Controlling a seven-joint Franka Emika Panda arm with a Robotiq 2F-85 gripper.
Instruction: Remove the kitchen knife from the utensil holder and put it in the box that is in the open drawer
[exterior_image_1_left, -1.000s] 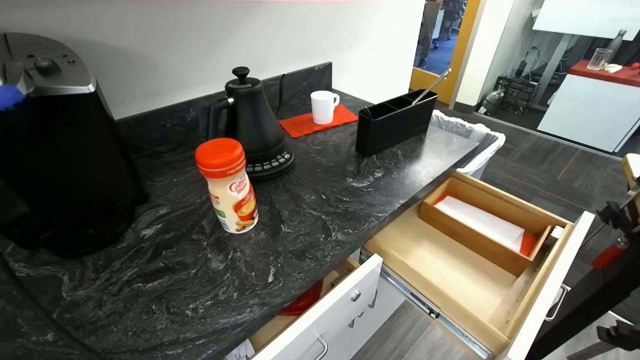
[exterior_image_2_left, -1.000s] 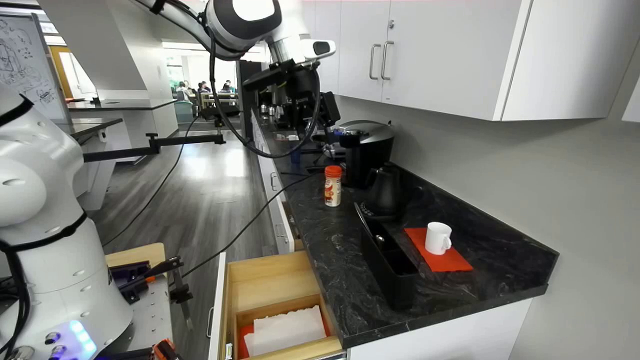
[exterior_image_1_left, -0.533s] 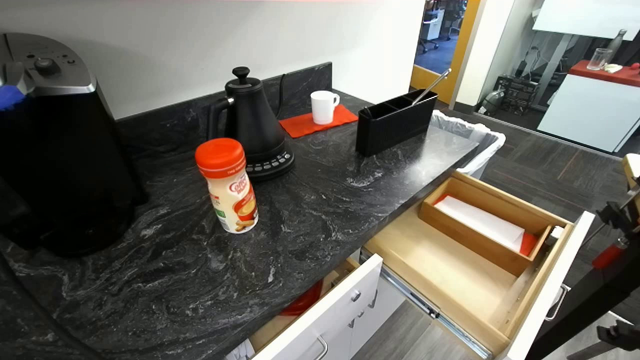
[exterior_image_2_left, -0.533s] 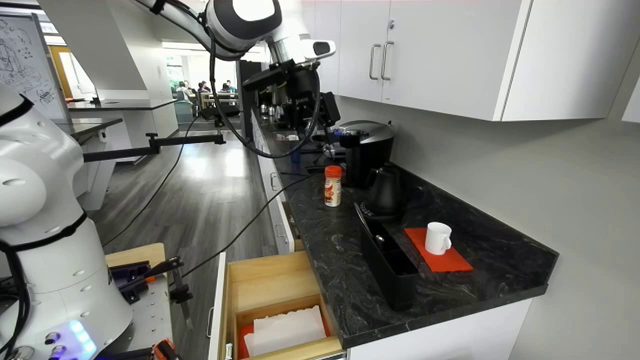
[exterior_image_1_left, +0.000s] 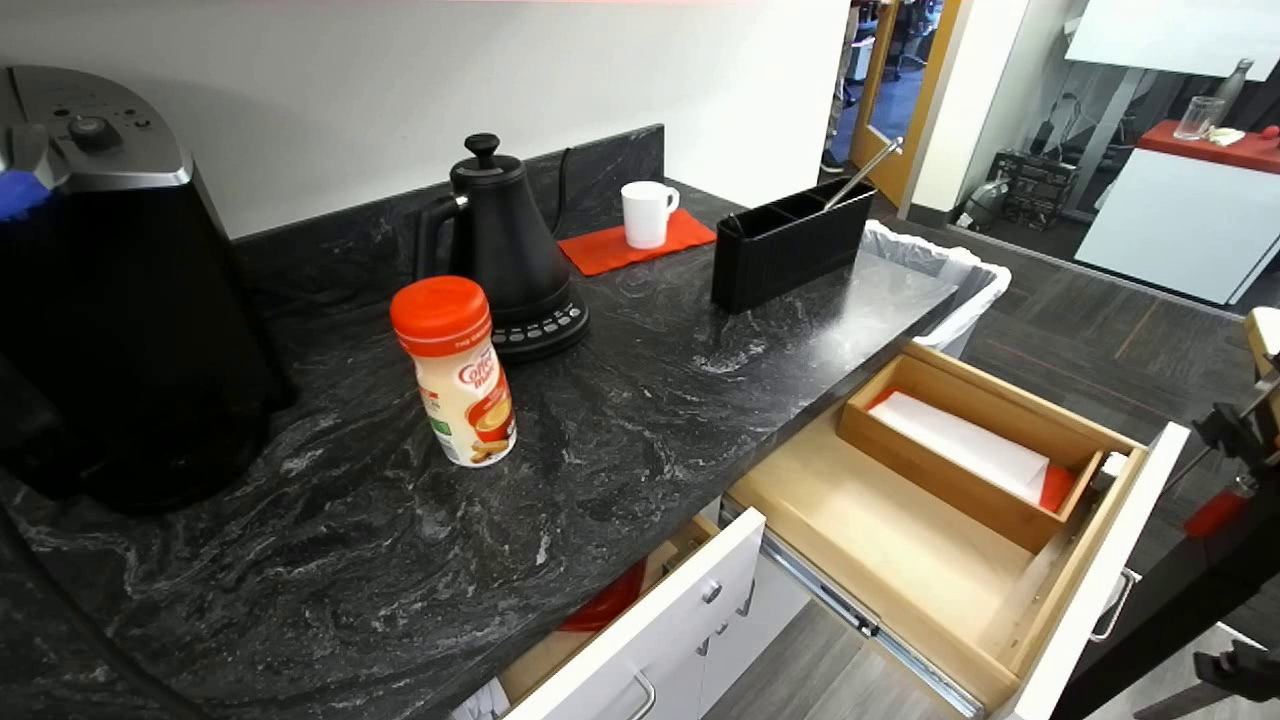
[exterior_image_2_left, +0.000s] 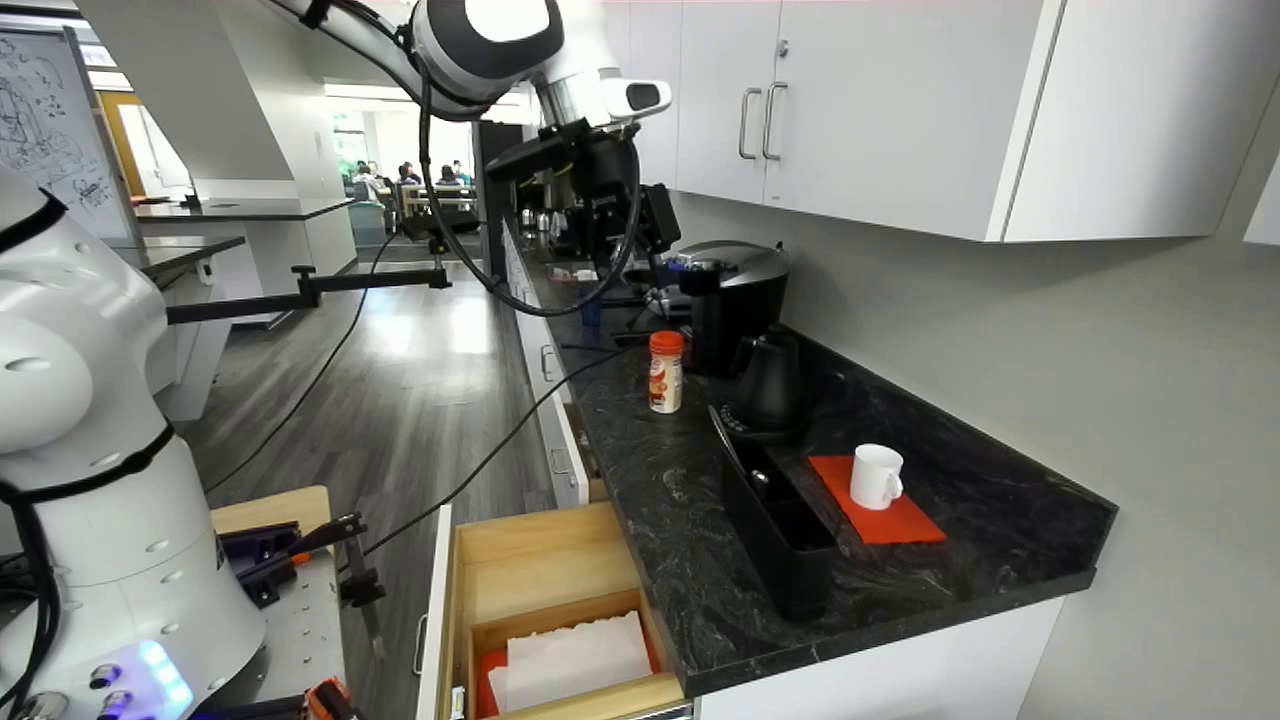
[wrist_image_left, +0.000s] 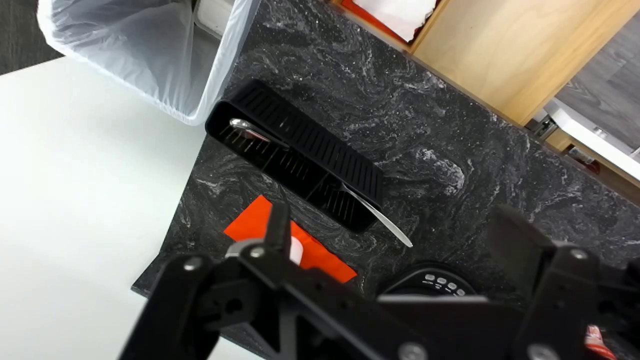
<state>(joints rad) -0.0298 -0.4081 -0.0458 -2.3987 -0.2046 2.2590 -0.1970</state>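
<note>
The black utensil holder (exterior_image_1_left: 790, 262) stands on the dark counter, also in the wrist view (wrist_image_left: 320, 137) and an exterior view (exterior_image_2_left: 752, 535). A long flat silver utensil (wrist_image_left: 382, 218) leans out of its kettle-side end. A round-ended silver utensil (wrist_image_left: 242, 124) stands in the opposite compartment; its shaft shows above the rim (exterior_image_1_left: 862, 175). I cannot tell which is the kitchen knife. The wooden box (exterior_image_1_left: 940, 482), with white paper and red lining, sits inside the open drawer (exterior_image_1_left: 890, 520). My gripper (wrist_image_left: 392, 215) is open and empty, high above the counter, its fingers wide apart.
A black kettle (exterior_image_1_left: 512, 240), a white mug (exterior_image_1_left: 645, 215) on a red napkin (exterior_image_1_left: 598, 252) and a creamer bottle (exterior_image_1_left: 455, 385) stand near the holder. A lined trash bin (wrist_image_left: 140, 55) adjoins the counter end. Another drawer (exterior_image_1_left: 650, 620) is partly open. Cabinets (exterior_image_2_left: 890, 110) hang above.
The arm, gripper, holder, box and drawer have not visibly moved. In the background doorway the yellow door has swung and a person's legs show.
</note>
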